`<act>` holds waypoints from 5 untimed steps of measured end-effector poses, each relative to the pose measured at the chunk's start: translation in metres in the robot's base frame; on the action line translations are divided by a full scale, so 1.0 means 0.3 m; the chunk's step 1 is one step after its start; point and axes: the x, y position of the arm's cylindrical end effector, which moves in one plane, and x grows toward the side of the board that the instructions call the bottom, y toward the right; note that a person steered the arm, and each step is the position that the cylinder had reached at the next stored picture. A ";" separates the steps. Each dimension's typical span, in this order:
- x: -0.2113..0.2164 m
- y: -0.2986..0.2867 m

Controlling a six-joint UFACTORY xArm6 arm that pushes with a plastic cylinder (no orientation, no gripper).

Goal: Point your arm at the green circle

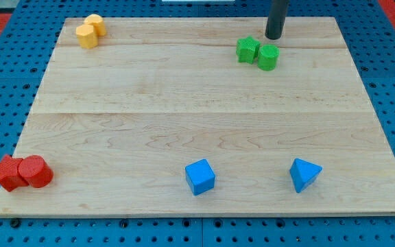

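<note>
Green short plastic-looking cylinder, the green circle [268, 57]: light, rigid, probably slides easily on wooden board [184, 110]; no claw fitted, my tip [273, 37] at its 12 o'clock, just apart.

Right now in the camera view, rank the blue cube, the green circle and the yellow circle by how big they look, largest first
1. blue cube, though it sits nearest the view's bottom, so nearness may inflate it.
2. green circle, just below my tip.
3. yellow circle, only slightly smaller looking than the green one; too close to rank firmly.
</note>
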 end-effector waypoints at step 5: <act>-0.034 -0.096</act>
